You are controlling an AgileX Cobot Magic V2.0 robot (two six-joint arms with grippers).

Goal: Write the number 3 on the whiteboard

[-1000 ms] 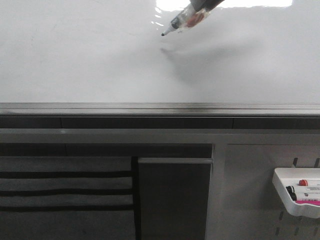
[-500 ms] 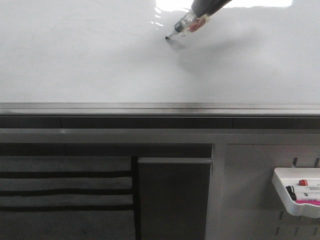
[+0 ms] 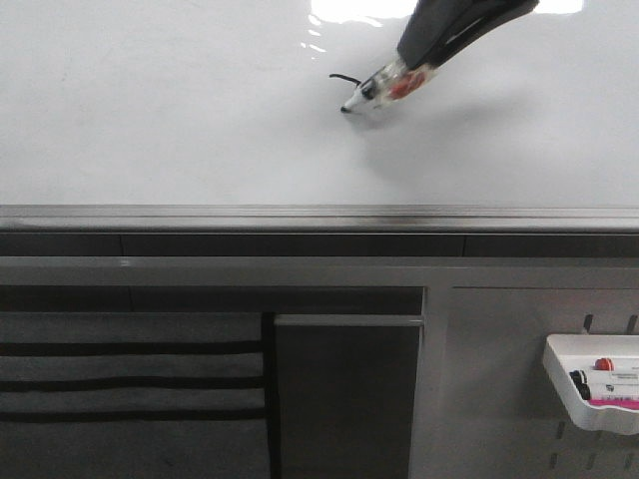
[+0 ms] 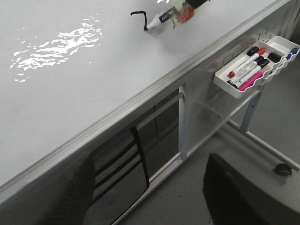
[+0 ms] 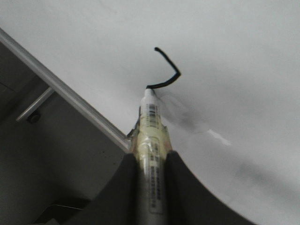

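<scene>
The whiteboard (image 3: 150, 120) is a glossy white sheet with glare along its top. My right gripper (image 3: 414, 60) reaches in from the upper right, shut on a white-bodied marker (image 3: 384, 88). The marker tip touches the board at the end of a short black hooked stroke (image 3: 344, 78), the only part of the number 3 that shows. The right wrist view shows the same stroke (image 5: 166, 70) just beyond the marker (image 5: 151, 140), which both fingers (image 5: 180, 187) clamp. My left gripper (image 4: 154, 197) is open, holding nothing.
A grey metal rail (image 3: 319, 215) runs along the board's lower edge. A white tray (image 3: 594, 384) with several markers hangs on the grey pegboard panel at the lower right, also in the left wrist view (image 4: 258, 65). The stand's caster (image 4: 282, 169) rests on the floor.
The marker tip came down onto the board, then moved right, then down and back left, leaving a short black hooked stroke. More of the right gripper is now in view.
</scene>
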